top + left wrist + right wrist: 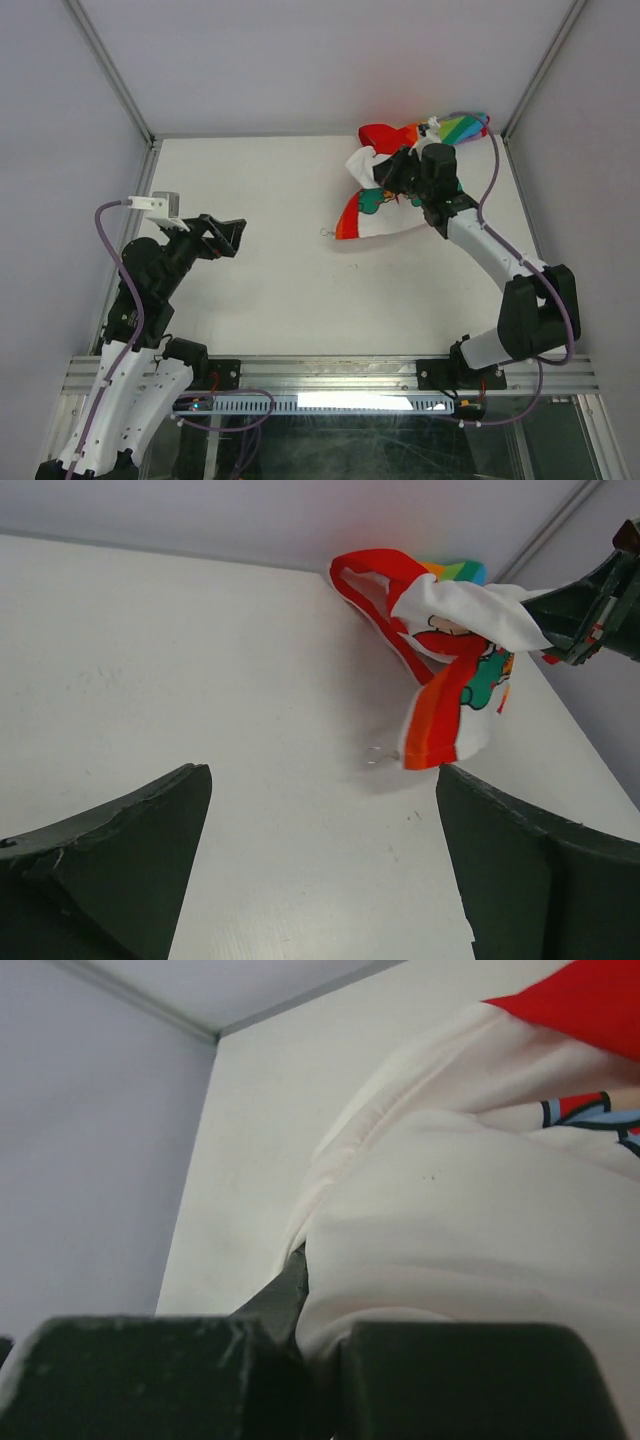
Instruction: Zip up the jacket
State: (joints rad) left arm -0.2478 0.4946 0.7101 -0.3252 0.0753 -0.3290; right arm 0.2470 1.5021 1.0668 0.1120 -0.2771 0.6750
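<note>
The jacket is bunched at the far right of the white table, with its red hood, white printed body and rainbow stripes showing. My right gripper is shut on a fold of its white fabric and holds that part lifted off the table. A rainbow-edged corner hangs down with a small metal zipper pull at its tip, also in the left wrist view. The jacket shows in the left wrist view too. My left gripper is open and empty at the left, well away from the jacket.
The table is enclosed by grey walls on three sides. Metal frame posts rise at the back corners. An aluminium rail with cables runs along the near edge by the arm bases.
</note>
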